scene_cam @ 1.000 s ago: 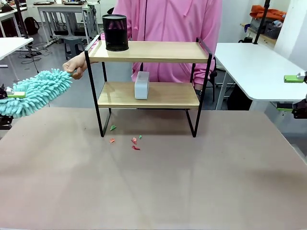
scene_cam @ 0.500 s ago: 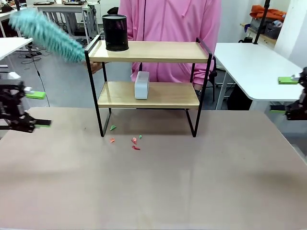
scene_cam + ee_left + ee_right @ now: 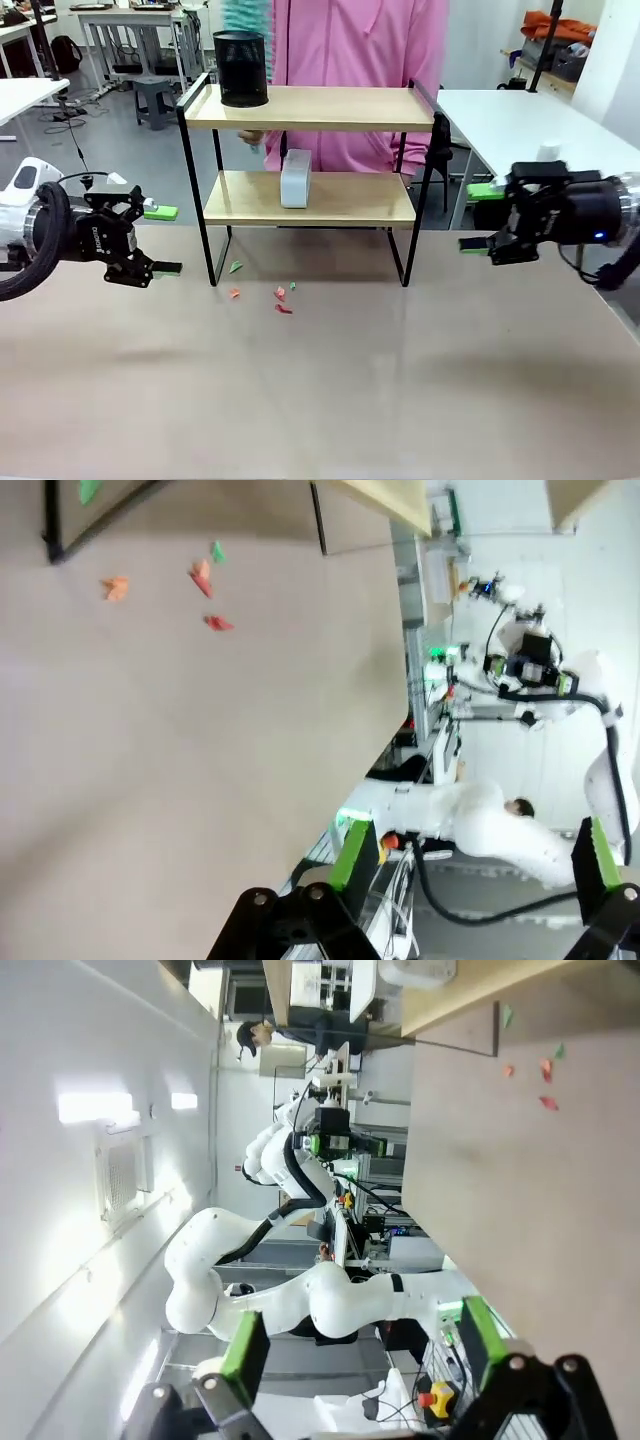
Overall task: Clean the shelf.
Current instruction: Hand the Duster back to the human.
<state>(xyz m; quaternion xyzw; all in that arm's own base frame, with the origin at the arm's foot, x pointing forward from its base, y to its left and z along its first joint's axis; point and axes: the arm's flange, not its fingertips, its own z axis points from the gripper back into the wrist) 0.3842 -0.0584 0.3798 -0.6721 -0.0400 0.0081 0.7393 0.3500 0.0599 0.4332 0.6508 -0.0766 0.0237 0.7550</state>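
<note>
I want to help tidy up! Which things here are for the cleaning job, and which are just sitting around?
For the job: the shelf, the fluffy duster the person holds, both open grippers.

Just lying about: black mesh cup, grey box, paper scraps.

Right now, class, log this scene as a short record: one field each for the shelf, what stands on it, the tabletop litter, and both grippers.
shelf: two-tier light wooden rack on black metal frame
top board: black mesh cup
lower board: small grey box
tabletop: coloured paper scraps near front left leg
left gripper: open, empty
right gripper: open, empty
</note>
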